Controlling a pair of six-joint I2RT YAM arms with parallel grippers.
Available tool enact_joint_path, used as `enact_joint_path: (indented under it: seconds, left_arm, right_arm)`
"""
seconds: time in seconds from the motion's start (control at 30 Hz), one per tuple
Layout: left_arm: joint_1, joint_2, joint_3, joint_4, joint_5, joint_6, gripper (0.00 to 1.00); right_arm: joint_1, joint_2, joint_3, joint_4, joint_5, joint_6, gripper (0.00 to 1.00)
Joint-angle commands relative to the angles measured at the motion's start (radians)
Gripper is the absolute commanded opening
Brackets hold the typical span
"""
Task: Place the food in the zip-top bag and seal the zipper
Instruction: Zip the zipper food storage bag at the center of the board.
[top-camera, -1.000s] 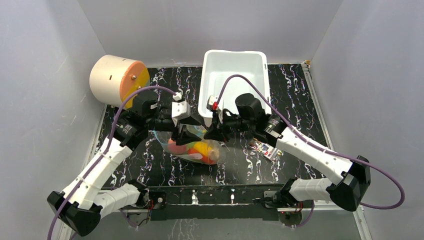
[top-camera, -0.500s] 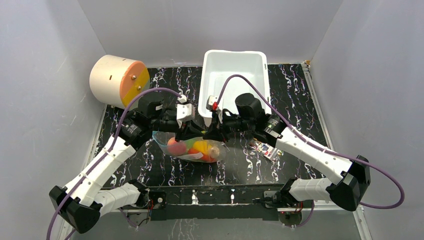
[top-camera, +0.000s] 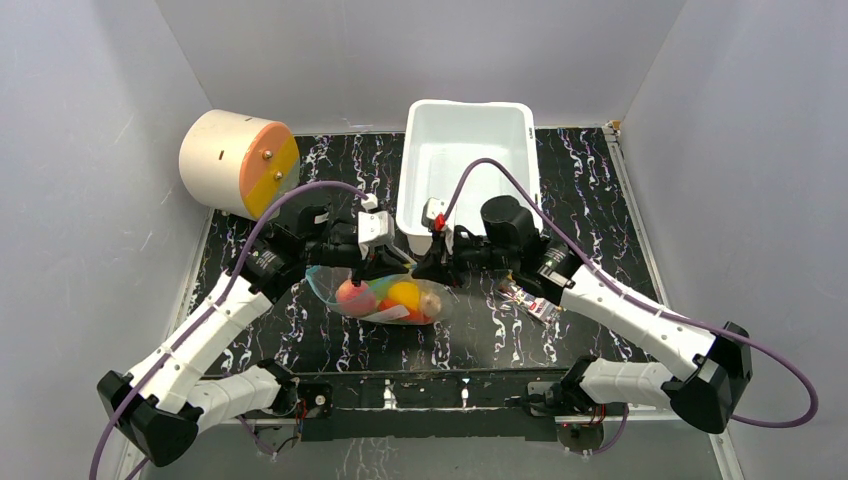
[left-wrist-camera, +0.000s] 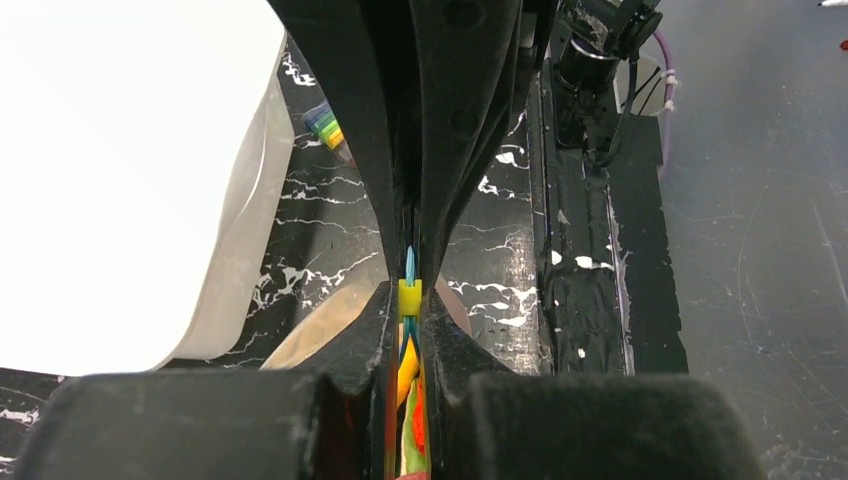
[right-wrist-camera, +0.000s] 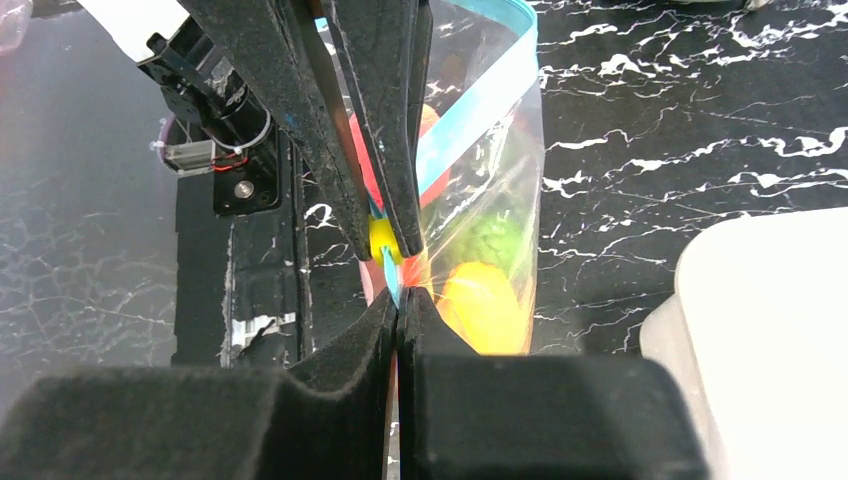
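Note:
The zip-top bag (top-camera: 392, 310) lies on the black marbled table between my two arms, with the food (top-camera: 352, 296) packed inside: red, yellow, green and orange pieces (right-wrist-camera: 480, 305). Its zipper (right-wrist-camera: 470, 100) is a blue-teal strip with a small yellow slider (left-wrist-camera: 409, 297) on it. My left gripper (top-camera: 388, 268) (left-wrist-camera: 409, 308) is shut on the zipper right at the slider. My right gripper (top-camera: 420, 272) (right-wrist-camera: 398, 293) is shut on the same strip, nose to nose with the left one. A short bit of the strip shows between the two grips.
A white bin (top-camera: 470, 104) stands just behind both grippers, its wall close in the left wrist view (left-wrist-camera: 235, 250). A tan cylinder with an orange face (top-camera: 235, 160) lies at the back left. A flat printed packet (top-camera: 530, 298) sits under the right forearm.
The left gripper has closed on the bag's mouth. The bag has settled lower and flatter. The right gripper stayed shut on the strip.

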Motion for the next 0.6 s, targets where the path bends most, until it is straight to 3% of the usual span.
enact_joint_path:
  seconds: [0.0, 0.27, 0.4, 0.57]
  left_arm:
    - [0.0, -0.039, 0.01, -0.091, -0.038, 0.047, 0.0]
    - [0.0, -0.067, -0.002, -0.07, -0.024, 0.009, 0.0]
    - [0.0, -0.074, -0.017, -0.018, 0.005, -0.031, 0.0]
    - [0.0, -0.076, -0.031, 0.018, 0.024, -0.059, 0.0]
  right_arm:
    - [-0.007, -0.052, -0.014, 0.079, 0.04, -0.05, 0.0]
    - [-0.007, -0.056, -0.032, 0.066, 0.026, -0.117, 0.01]
    - [-0.006, -0.063, -0.036, 0.081, -0.005, -0.141, 0.33]
    - [-0.006, -0.08, -0.059, 0.148, -0.028, -0.15, 0.41]
